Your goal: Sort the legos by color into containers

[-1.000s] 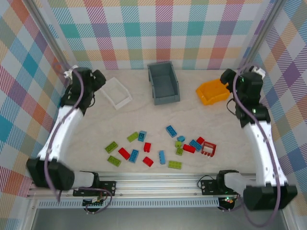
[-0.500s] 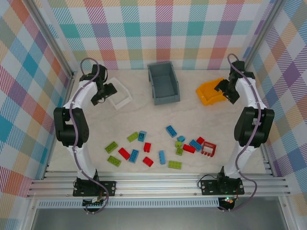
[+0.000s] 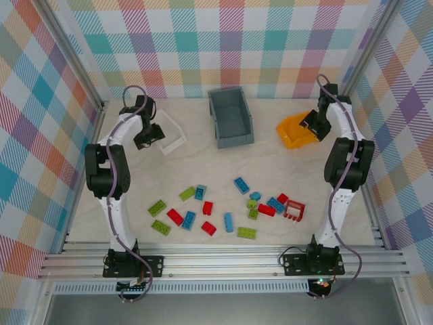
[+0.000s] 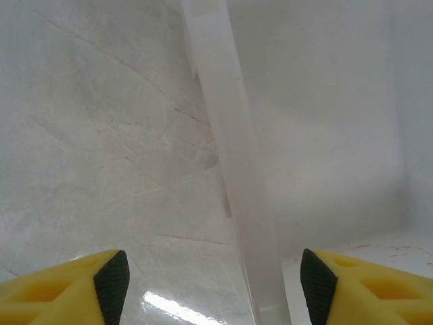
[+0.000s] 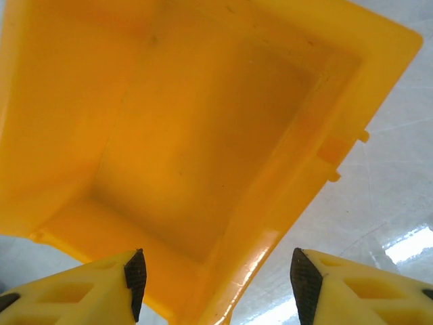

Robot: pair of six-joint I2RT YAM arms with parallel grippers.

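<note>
Yellow fingertips [image 4: 54, 291] with black pads [image 4: 111, 284] are seen at the bottom of the left wrist view. The left jaws are held apart, with the translucent side wall of the small shallow white plastic tray [image 4: 233, 169] standing between them. No contact between pad and wall can be made out. From above, these jaws are placed over the near-left rim of that tray [image 3: 174, 125], which is set at an angle at the far left of the pale marbled table [image 3: 135, 189].

The right jaws are likewise held apart. Their yellow fingertips [image 5: 67, 291] are set on either side of a rim corner of the small orange-yellow plastic bin [image 5: 203, 135]; whether the rim is touched cannot be told. From above, this bin [image 3: 292, 130] is found at the far right of the table.

Between the two, the larger deep grey-blue plastic bin [image 3: 233, 141] is placed at the far middle.

Small studded plastic legos [image 3: 208, 207] in red, blue and lime green are scattered loosely on the table nearer the arm bases, well apart from all three containers.

The white left arm [image 3: 108, 169] and right arm [image 3: 345, 162] are raised from the near edge, and the table is enclosed by pastel checked walls [image 3: 237, 40]
</note>
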